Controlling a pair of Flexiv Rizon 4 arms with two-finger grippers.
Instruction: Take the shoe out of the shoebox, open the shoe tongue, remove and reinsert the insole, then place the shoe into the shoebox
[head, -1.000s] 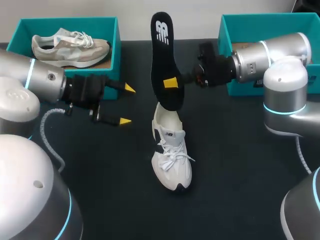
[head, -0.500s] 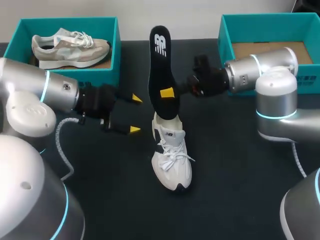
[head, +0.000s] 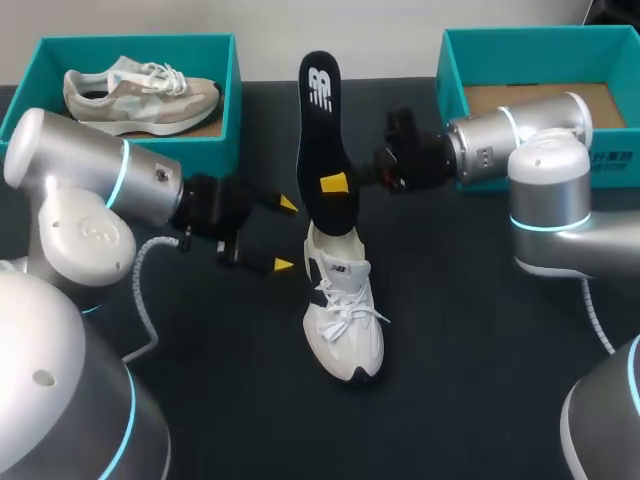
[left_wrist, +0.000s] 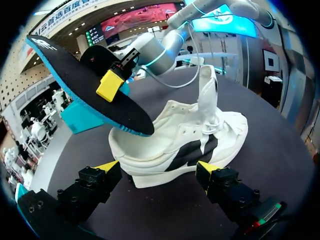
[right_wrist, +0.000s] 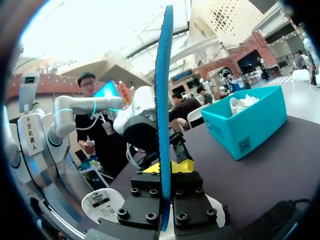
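We log a dark desk (head: 480, 330) | a teal box (head: 232, 90) at its far left corner | a beige-grey sneaker (head: 140, 95) inside, toe toward the desk's middle

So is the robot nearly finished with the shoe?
About halfway. Done: the white shoe stands on the table, and the insole is out. In hand: the right gripper holds the insole, lower end at the shoe's opening; the left gripper is open beside the shoe. Left: push the insole in, then put the shoe in the empty shoebox.
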